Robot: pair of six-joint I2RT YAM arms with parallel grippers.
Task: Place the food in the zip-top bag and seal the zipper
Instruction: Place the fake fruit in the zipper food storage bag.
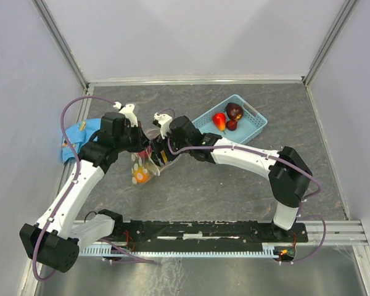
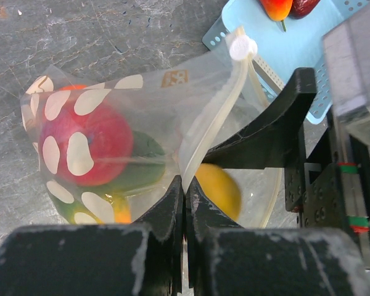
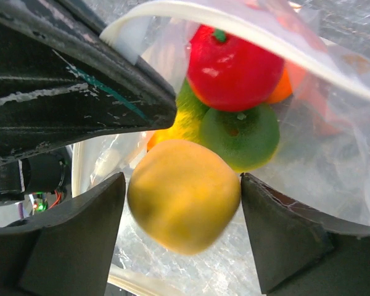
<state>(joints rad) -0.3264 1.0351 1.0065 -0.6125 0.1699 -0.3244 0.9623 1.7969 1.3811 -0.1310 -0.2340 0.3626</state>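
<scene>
The clear zip-top bag [image 2: 148, 105] with white dots lies on the table, its mouth held up. My left gripper [image 2: 185, 194] is shut on the bag's edge just below the whitish zipper [image 2: 219, 117]. Inside the bag are a red fruit [image 3: 231, 68], a green one [image 3: 240, 135] and orange pieces. My right gripper [image 3: 182, 179] reaches into the mouth. A blurred yellow fruit [image 3: 184, 194] sits between its spread fingers, with a thin gap on the left side. In the top view the two grippers meet over the bag [image 1: 142, 168].
A light blue basket [image 1: 251, 121] at the back right holds a red fruit [image 1: 219, 121] and dark maroon ones [image 1: 234, 111]. A blue patterned cloth [image 1: 80, 139] lies at the left wall. White walls close in the table on three sides.
</scene>
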